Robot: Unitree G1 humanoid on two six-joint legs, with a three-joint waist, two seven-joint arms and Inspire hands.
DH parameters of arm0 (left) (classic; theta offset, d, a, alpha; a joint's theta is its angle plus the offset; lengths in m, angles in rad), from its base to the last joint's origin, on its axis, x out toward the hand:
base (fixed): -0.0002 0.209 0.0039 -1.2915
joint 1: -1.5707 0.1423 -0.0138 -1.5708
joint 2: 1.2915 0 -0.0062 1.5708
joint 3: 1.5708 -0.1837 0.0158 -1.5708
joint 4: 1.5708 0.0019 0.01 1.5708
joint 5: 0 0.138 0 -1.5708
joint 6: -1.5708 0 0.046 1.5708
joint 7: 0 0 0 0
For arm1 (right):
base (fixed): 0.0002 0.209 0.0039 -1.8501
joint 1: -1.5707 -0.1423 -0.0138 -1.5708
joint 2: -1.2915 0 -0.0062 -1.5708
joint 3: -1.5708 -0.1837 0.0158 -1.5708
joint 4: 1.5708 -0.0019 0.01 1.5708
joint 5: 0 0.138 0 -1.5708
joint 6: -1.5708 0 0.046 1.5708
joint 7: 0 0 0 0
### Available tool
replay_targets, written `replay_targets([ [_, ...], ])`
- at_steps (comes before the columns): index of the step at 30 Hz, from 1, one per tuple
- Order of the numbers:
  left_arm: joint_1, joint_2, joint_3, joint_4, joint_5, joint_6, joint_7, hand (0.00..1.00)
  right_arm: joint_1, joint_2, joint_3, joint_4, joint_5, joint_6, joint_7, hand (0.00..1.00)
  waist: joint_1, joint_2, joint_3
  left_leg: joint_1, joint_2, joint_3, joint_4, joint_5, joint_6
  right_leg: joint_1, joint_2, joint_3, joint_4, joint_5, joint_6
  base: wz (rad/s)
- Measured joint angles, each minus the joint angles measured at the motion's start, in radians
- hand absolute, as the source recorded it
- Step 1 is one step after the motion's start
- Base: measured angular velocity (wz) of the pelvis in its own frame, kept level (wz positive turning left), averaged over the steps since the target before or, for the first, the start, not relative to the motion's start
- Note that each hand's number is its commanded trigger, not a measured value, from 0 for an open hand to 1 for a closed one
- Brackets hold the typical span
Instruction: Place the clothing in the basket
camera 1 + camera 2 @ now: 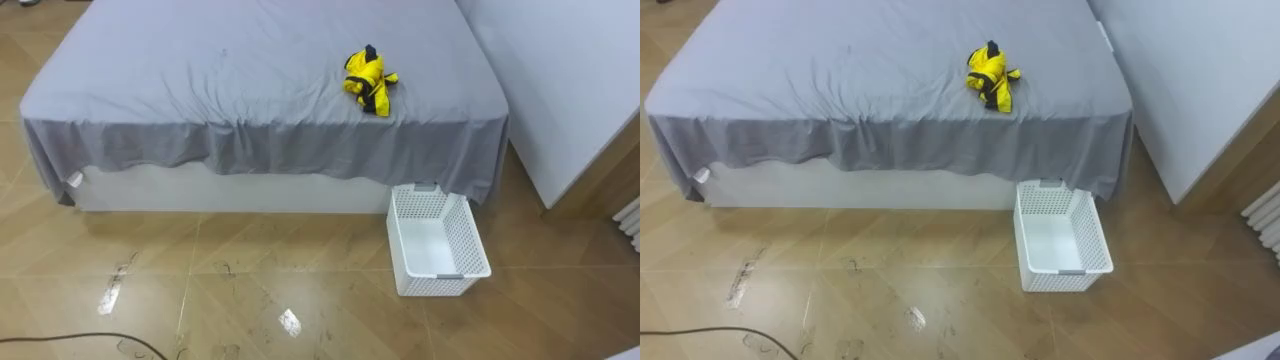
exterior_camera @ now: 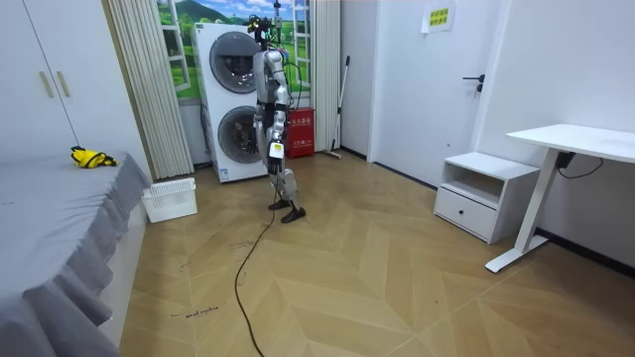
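Note:
A crumpled yellow and black garment (image 1: 369, 82) lies on the grey bed (image 1: 220, 70) near its front right corner. The same garment (image 2: 89, 157) lies on the bed at the room view's left. A white perforated basket (image 1: 470, 240) stands empty on the wooden floor just below that corner, against the hanging sheet. In the room view the basket (image 2: 171, 201) sits between the bed and me. I stand a few steps from the bed, in front of the stacked washing machines (image 2: 233, 99). My left hand (image 2: 276, 150) hangs at my side, holding nothing that I can make out.
A white panel (image 1: 570, 80) runs along the bed's right side, with a pleated curtain beyond it. A white desk (image 2: 575, 149) and a low cabinet (image 2: 476, 193) stand at the room view's right. Open wooden floor lies between me and the basket.

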Motion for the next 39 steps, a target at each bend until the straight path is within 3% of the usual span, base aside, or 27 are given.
replay_targets([
  [6, -0.001, 0.000, -0.001, 0.000, 0.000, -0.004, 0.000, 0.00, 0.000, 0.001, 0.000, 0.001, 0.002, 0.000, -0.006, 0.00, 0.001, 0.000, -0.0008, 0.000, 0.000, 0.000, 0.000, 0.000, 0.000, 0.000, 0.000, 0.000, 0.001, 0.000, 0.000, 0.00],
  [14, 0.003, 0.000, -0.021, 0.001, 0.001, 0.006, 0.012, 0.00, 0.011, 0.001, 0.010, 0.007, 0.059, -0.001, -0.035, 0.00, -0.003, 0.020, -0.0001, -0.002, 0.001, -0.006, 0.000, 0.000, 0.000, 0.007, 0.000, 0.000, 0.003, 0.000, 0.000, 0.02],
  [19, 0.006, 0.000, -0.020, 0.001, -0.002, 0.008, 0.016, 0.00, 0.020, 0.003, 0.010, 0.002, 0.087, -0.001, -0.040, 0.00, -0.003, 0.019, -0.0011, 0.001, 0.001, -0.004, 0.001, 0.000, 0.000, 0.014, 0.001, -0.001, 0.001, -0.001, 0.000, 0.00],
  [21, 0.009, -0.003, -0.008, -0.001, -0.006, 0.009, 0.017, 0.00, 0.020, 0.002, 0.008, 0.002, 0.083, 0.000, -0.027, 0.00, -0.003, 0.018, -0.0053, -0.002, 0.003, -0.004, 0.006, -0.002, 0.001, 0.006, 0.002, -0.004, 0.002, -0.002, -0.001, 0.05],
  [24, 0.011, -0.001, -0.001, -0.009, -0.039, 0.009, 0.016, 0.00, 0.016, 0.002, 0.001, 0.001, 0.065, 0.001, -0.011, 0.00, 0.000, 0.016, -0.0059, -0.032, 0.023, 0.004, 0.080, -0.041, -0.004, -0.009, 0.011, -0.010, 0.034, -0.020, -0.007, -0.03],
  [26, 0.015, 0.004, 0.010, -0.013, -0.109, 0.009, 0.011, 0.00, 0.018, 0.004, 0.010, 0.001, 0.064, -0.002, -0.003, 0.00, 0.006, 0.008, -0.0072, -0.082, 0.040, 0.008, 0.214, -0.072, -0.015, -0.017, 0.015, 0.003, 0.068, -0.047, -0.015, -0.12],
  [28, 0.016, 0.007, 0.020, -0.023, -0.151, 0.009, 0.006, 0.00, 0.022, 0.004, 0.011, 0.007, 0.067, -0.003, 0.001, 0.00, 0.013, 0.004, -0.0057, -0.134, 0.058, 0.009, 0.343, -0.076, -0.017, -0.014, 0.013, 0.005, 0.082, -0.053, -0.025, -0.15],
  [30, 0.019, 0.006, 0.025, -0.028, -0.176, 0.001, 0.005, 0.00, 0.024, 0.001, 0.009, 0.006, 0.067, -0.010, 0.000, 0.00, 0.013, 0.007, 0.0061, -0.218, 0.082, 0.018, 0.515, -0.072, -0.015, 0.001, 0.023, 0.011, 0.090, -0.062, -0.037, 0.02],
  [31, 0.012, 0.005, 0.024, -0.035, -0.180, -0.013, 0.005, 0.00, 0.028, -0.003, 0.009, 0.007, 0.082, -0.017, -0.001, 0.00, 0.003, 0.018, 0.0037, -0.272, 0.087, 0.011, 0.576, -0.082, -0.010, 0.008, 0.028, 0.019, 0.100, -0.083, -0.049, 0.17],
  [33, 0.013, 0.005, -0.002, -0.044, -0.243, -0.034, 0.001, 0.00, 0.030, -0.013, 0.010, 0.008, 0.102, -0.019, -0.003, 0.00, -0.004, 0.016, 0.0033, -0.350, 0.046, 0.008, 0.500, -0.086, 0.005, 0.005, 0.006, 0.019, 0.126, -0.114, -0.044, 0.07],
  [34, 0.014, 0.002, -0.012, -0.053, -0.279, -0.042, 0.000, 0.00, 0.031, -0.018, 0.013, 0.008, 0.101, -0.017, -0.006, 0.00, -0.004, 0.010, 0.0008, -0.406, 0.015, 0.009, 0.389, -0.068, -0.008, 0.006, -0.011, 0.024, 0.136, -0.133, -0.033, -0.21],
  [35, 0.016, 0.000, -0.013, -0.052, -0.288, -0.050, 0.000, 0.00, 0.030, -0.021, 0.018, 0.005, 0.098, -0.012, -0.013, 0.00, 0.002, 0.011, 0.0010, -0.452, 0.001, 0.009, 0.258, -0.006, -0.019, 0.006, -0.027, 0.024, 0.144, -0.152, -0.023, -0.33],
  [36, 0.021, -0.001, -0.012, -0.051, -0.293, -0.053, -0.001, 0.00, 0.031, -0.022, 0.019, 0.005, 0.095, -0.011, -0.014, 0.00, 0.009, 0.010, 0.0005, -0.469, 0.002, 0.009, 0.205, 0.041, -0.021, 0.011, -0.034, 0.029, 0.145, -0.158, -0.021, -0.51],
  [37, 0.035, -0.002, -0.011, -0.050, -0.302, -0.056, -0.001, 0.00, 0.032, -0.024, 0.020, 0.005, 0.085, -0.010, -0.014, 0.00, 0.013, 0.012, 0.0017, -0.483, 0.006, 0.010, 0.134, 0.110, -0.022, 0.028, -0.050, 0.040, 0.141, -0.176, -0.009, -0.50],
  [38, 0.044, -0.004, -0.010, -0.049, -0.315, -0.057, -0.003, 0.00, 0.037, -0.025, 0.021, 0.005, 0.079, -0.007, -0.015, 0.00, 0.014, 0.008, -0.0013, -0.486, 0.001, 0.031, 0.118, 0.184, -0.009, 0.047, -0.068, 0.057, 0.136, -0.198, 0.006, -0.39],
  [39, 0.043, -0.005, -0.008, -0.049, -0.314, -0.059, -0.004, 0.00, 0.037, -0.026, 0.019, 0.005, 0.079, -0.006, -0.017, 0.00, 0.013, 0.004, -0.0021, -0.490, -0.010, 0.039, 0.120, 0.212, 0.016, 0.052, -0.079, 0.062, 0.130, -0.205, 0.017, -0.06],
])
